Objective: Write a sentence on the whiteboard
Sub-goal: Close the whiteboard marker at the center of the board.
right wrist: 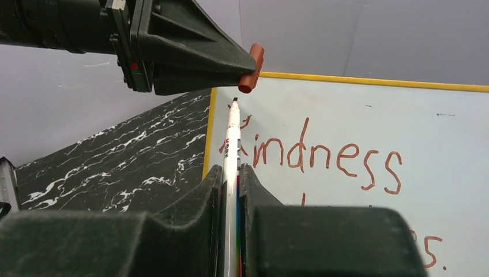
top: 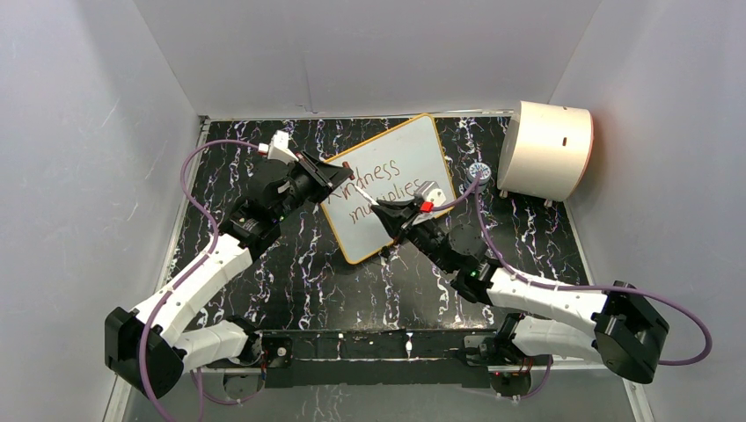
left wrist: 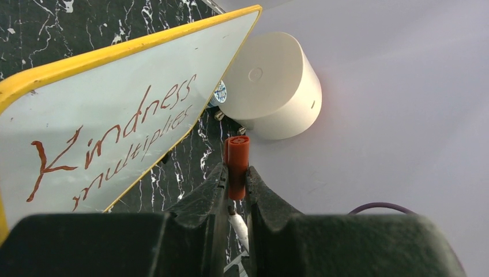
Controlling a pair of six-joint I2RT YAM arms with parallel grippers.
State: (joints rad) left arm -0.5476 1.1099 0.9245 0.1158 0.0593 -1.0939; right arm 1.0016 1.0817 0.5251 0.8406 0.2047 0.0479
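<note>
Pinching a red cap between its 2 fingers, the left gripper hangs over the left corner of the whiteboard; jaws pressed onto the cap's lower half, the cap's upper end standing clear of the fingertips.

Right gripper: jaws closed on the white barrel of a marker; the barrel runs out between the fingers, its dark tip bare and aimed at the cap's open end; tip and cap near each other but apart, a small gap visible in the right wrist view.

Top view: both grippers meet above the left half of the board, left gripper from the left, right gripper from the near right; cap and marker between them.

Whiteboard: on the black marbled mat, middle of the far half, turned at a slant; yellow rim all round.

Sentence: dark red, 2 slanted lines, "Kindness" above "multiplies"; part of the second line hidden by the right gripper in the top view; both words legible from the left wrist.

Cream drum: far right, on its side, just beyond the board's right corner; not touching the board.
</note>
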